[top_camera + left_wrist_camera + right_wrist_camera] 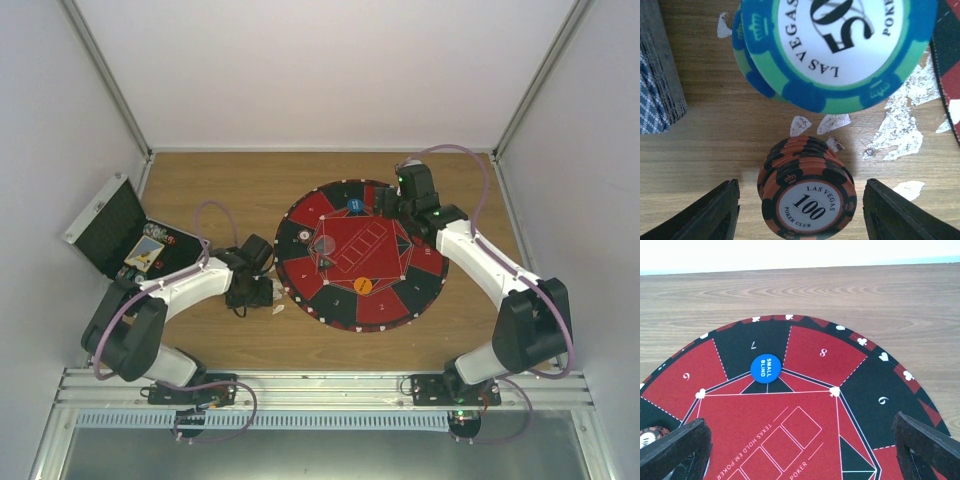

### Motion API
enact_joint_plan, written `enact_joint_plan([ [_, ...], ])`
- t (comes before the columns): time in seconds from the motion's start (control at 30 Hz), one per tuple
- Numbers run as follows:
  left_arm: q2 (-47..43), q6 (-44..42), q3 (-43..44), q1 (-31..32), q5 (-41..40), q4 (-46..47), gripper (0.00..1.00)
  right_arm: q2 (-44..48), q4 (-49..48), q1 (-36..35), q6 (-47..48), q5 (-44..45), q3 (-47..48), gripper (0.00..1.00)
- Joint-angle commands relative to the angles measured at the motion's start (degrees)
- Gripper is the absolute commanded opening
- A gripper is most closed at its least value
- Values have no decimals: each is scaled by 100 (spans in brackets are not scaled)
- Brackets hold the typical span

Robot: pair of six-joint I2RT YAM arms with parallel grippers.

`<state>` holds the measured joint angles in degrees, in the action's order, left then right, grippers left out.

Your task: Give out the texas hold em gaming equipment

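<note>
Poker chips (807,200) marked 100 stand stacked on the table (715,150) between the left gripper's (801,183) parted fingers, blue 50 chips (840,50) just beyond, a card deck (655,100) off left, while the right gripper (801,419) gapes wide above the mat (805,342), facing the small-blind disc (766,368).
</note>
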<state>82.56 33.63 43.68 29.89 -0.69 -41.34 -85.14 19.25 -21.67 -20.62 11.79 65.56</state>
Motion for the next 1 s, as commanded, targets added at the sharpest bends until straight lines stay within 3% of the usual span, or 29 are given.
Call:
enact_joint_plan([
  [0.0,115,33,16,-9,-116,151,68,82,-141,47,91,-41,0,99],
  [0.47,304,-50,140,-9,-163,210,53,-1,-158,49,146,-57,45,99],
  [0.97,260,-50,282,-5,-162,78,49,-86,-174,49,197,-126,87,99],
])
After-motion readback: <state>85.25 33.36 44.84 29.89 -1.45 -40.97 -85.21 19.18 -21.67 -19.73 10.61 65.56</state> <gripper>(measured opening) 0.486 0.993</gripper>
